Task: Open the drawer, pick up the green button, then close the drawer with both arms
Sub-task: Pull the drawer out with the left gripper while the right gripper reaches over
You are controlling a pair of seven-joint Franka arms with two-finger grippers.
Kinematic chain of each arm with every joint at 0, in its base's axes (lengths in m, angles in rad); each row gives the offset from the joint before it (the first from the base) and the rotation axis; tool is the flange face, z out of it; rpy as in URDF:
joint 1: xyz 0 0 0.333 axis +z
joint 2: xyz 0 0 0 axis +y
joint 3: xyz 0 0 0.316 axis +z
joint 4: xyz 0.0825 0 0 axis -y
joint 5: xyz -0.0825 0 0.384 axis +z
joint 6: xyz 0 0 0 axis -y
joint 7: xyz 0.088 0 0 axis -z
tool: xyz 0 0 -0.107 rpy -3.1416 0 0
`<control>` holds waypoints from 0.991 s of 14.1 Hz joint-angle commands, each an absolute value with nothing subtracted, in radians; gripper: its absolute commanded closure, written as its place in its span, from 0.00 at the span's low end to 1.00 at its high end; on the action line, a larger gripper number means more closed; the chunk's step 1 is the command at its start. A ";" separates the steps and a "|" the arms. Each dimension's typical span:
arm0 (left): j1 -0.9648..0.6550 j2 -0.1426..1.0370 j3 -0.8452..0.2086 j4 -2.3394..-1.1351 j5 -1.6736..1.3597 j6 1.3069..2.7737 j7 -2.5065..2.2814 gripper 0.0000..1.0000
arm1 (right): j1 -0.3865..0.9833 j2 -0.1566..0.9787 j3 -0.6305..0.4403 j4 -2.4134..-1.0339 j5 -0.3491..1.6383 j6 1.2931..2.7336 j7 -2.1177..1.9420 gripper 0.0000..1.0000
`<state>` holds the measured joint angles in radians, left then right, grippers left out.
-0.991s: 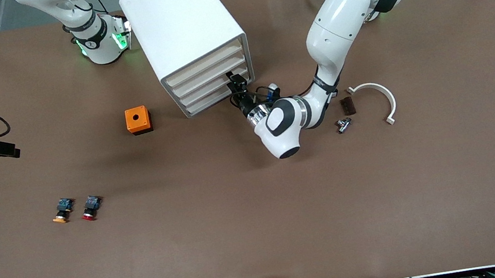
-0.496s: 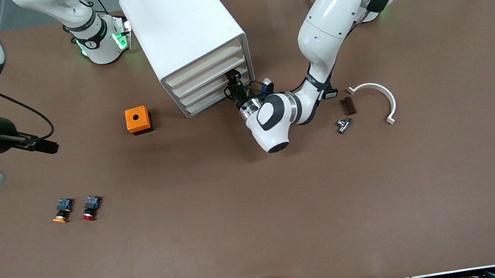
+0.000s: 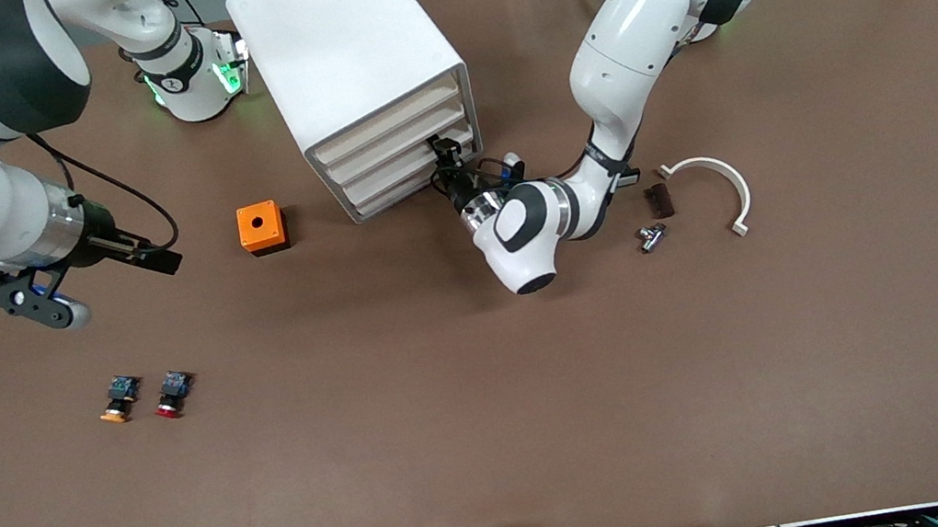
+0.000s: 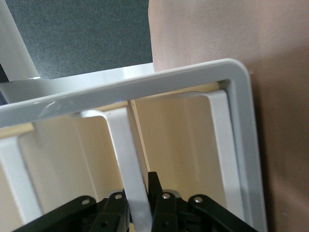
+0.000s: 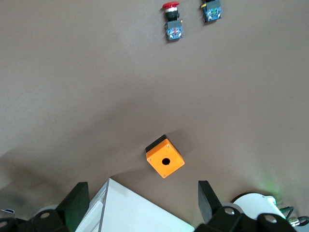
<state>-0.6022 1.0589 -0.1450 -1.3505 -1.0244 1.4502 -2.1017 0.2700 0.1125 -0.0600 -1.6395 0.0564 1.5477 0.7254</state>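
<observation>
Since a second ago the right arm has swung in from the edge of the front view, so that its right tool (image 3: 170, 263) now hangs over the brown worktop (image 3: 496, 445) beside the small orange plastic box with a hole in its top (image 3: 262, 227), fingers spread wide and holding nothing; meanwhile the left tool (image 3: 446, 158) has pinched together at the front of the white boxy plastic cabinet (image 3: 347, 68). In the left wrist view its black fingers (image 4: 157, 205) are clamped on a thin white upright strip (image 4: 126, 159) of the cream drawer front (image 4: 183, 145), which looks like the pull of the wide shallow drawer (image 3: 404, 173) in the lower half of the stack. All four drawers sit flush, so the grip seems to be there to draw this one out, a step not yet done. No green-capped button is in sight; it is presumably inside the shut drawer. An orange-capped push button (image 3: 116, 402) and a red-capped one (image 3: 172, 395) lie side by side nearer the front camera, toward the right arm's end. By the left arm's elbow lie a curved white plastic clamp (image 3: 723, 186), a small dark brown block (image 3: 659, 201) and a little metal fitting (image 3: 650, 236)
</observation>
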 commanded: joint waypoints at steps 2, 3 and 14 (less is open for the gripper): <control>-0.539 1.071 -0.140 -1.338 -1.043 1.436 -2.121 0.87 | 0.333 0.060 -0.067 -1.721 0.064 1.578 0.831 0.00; -0.526 1.072 -0.140 -1.338 -1.043 1.436 -2.120 0.87 | 0.351 0.043 -0.067 -1.753 0.064 1.609 0.866 0.00; -0.325 1.083 -0.137 -1.333 -1.035 1.443 -2.115 0.86 | 0.583 0.048 -0.067 -1.905 0.064 1.808 1.284 0.00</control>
